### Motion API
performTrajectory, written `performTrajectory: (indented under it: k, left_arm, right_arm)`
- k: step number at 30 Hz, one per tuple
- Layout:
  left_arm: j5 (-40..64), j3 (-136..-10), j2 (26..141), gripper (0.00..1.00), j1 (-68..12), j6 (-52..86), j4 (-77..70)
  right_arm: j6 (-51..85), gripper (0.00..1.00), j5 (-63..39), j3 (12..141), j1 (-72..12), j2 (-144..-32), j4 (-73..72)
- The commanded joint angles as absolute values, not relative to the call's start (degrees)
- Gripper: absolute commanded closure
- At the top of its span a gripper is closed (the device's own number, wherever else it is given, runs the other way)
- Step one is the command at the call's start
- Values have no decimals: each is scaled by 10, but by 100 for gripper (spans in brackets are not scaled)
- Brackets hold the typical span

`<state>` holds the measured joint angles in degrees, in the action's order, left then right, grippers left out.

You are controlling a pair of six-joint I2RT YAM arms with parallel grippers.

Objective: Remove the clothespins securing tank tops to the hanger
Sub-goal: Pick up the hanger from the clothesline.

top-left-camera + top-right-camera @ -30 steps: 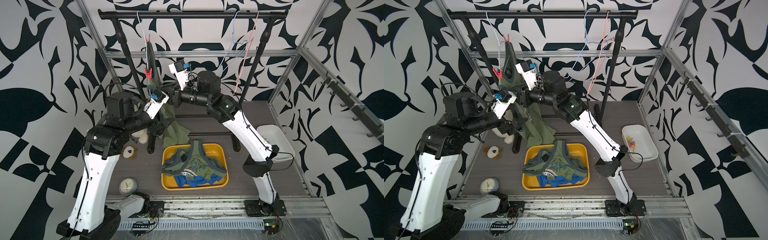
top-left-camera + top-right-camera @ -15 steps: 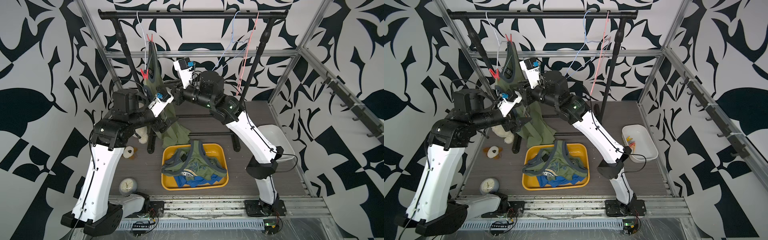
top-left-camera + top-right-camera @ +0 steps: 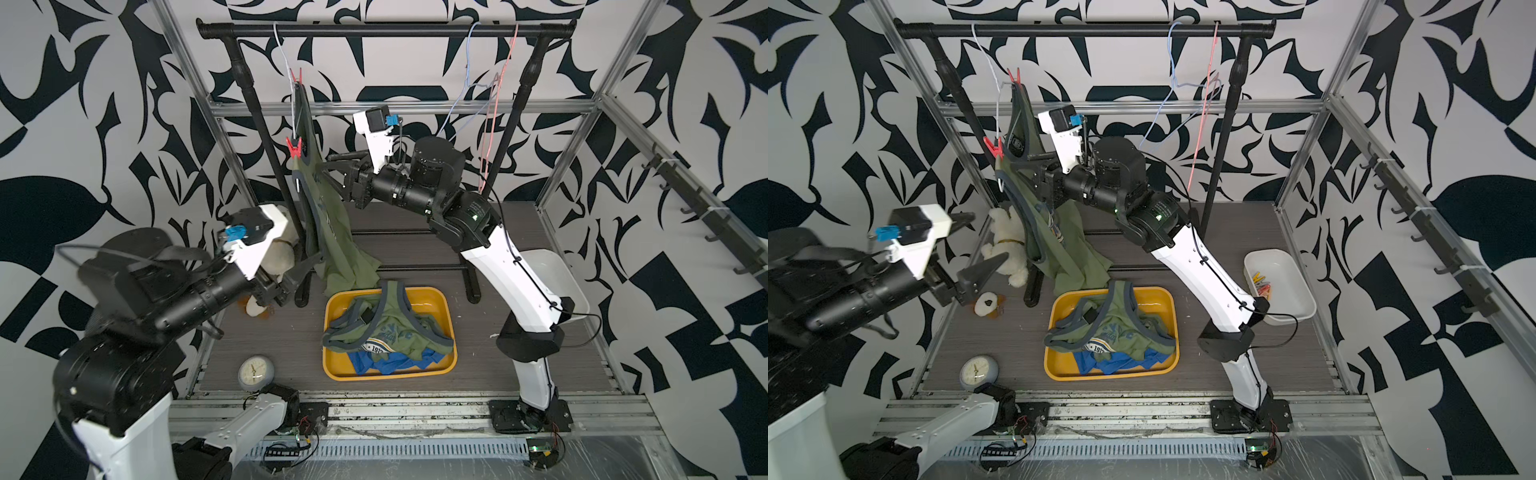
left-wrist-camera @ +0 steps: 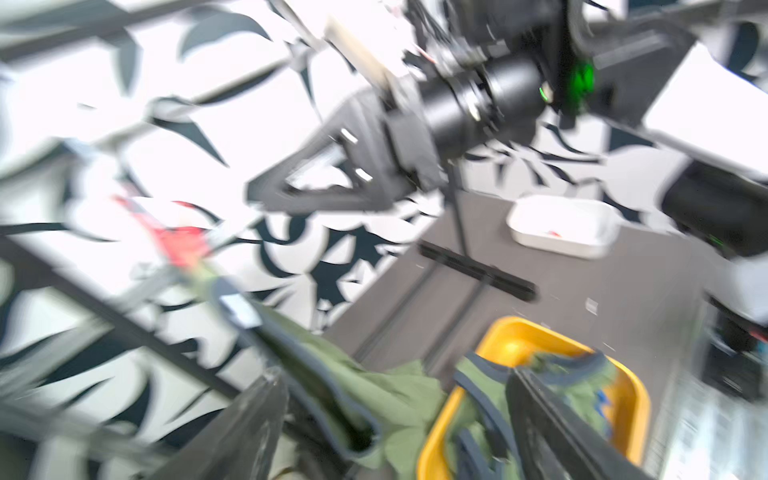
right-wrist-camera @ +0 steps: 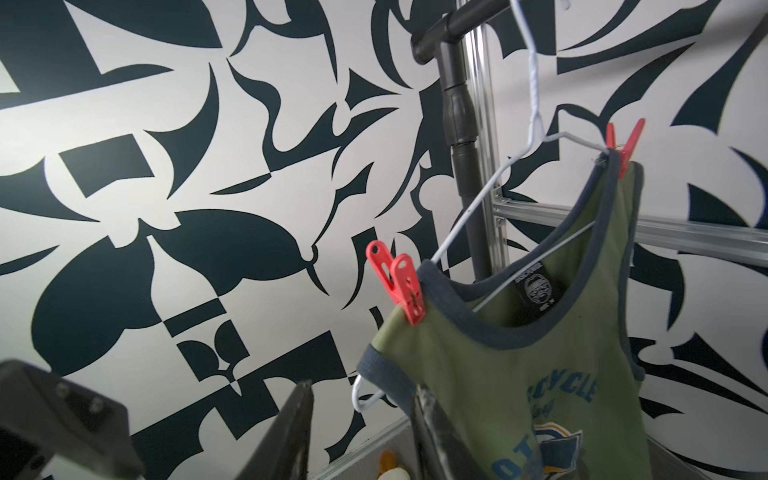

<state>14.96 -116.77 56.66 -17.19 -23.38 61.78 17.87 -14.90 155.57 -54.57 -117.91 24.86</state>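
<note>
An olive-green tank top (image 3: 322, 208) with grey trim hangs from a white wire hanger (image 5: 478, 203) at the rail's left end. Two red clothespins clip its straps to the wire, one high (image 3: 296, 75) (image 5: 621, 145) and one lower (image 3: 294, 147) (image 5: 399, 286). My right gripper (image 5: 361, 390) is open just below the lower clothespin, with the hanger's end loop and the shirt's edge just ahead of its fingers. My left gripper (image 3: 984, 239) (image 4: 395, 382) is open at about the same height, beside the shirt. Another olive tank top (image 3: 386, 328) lies over a blue one (image 3: 390, 361) in the yellow tray (image 3: 444, 299).
A white bin (image 3: 1287, 291) at the right holds loose clothespins (image 3: 1260, 282). A white plush toy (image 3: 1005, 241) and a small clock (image 3: 978, 372) sit on the left of the floor. Bare blue (image 3: 1173, 83) and pink (image 3: 1204, 104) hangers dangle from the black rail (image 3: 1100, 30).
My left arm has risen and pulled back from the hanging shirt toward the front left. The right gripper has stayed near the lower red clothespin, and the shirt has swayed slightly.
</note>
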Motion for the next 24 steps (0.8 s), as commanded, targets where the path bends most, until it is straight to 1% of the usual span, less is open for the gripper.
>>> performTrajectory:
  k: [1, 4, 6, 9, 15, 20, 22, 24]
  left_arm:
    - [-22, -1169, 581, 10, -162, -178, 545]
    - [-125, -1156, 586, 8, -159, -157, 488]
    - [-159, -1154, 592, 7, -159, -152, 469]
    - [-154, -1157, 598, 7, -159, -150, 469]
    - [-138, -1149, 598, 7, -159, -158, 469]
    - [-133, -1135, 590, 7, -159, -162, 469]
    - [-132, -1135, 589, 6, -159, -163, 469]
    - [-132, -1135, 587, 6, -159, -165, 469]
  right_arm:
    - [188, 59, -165, 1591, -563, -1195, 215]
    - [180, 59, -139, 1604, -573, -1209, 226]
    - [174, 59, -119, 1591, -577, -1208, 222]
    - [160, 59, -86, 1571, -584, -1209, 208]
    - [125, 61, -23, 1584, -593, -1223, 195]
    - [109, 66, 45, 1583, -592, -1226, 197]
    - [107, 68, 53, 1583, -592, -1229, 196]
    - [112, 67, 49, 1582, -593, -1229, 194]
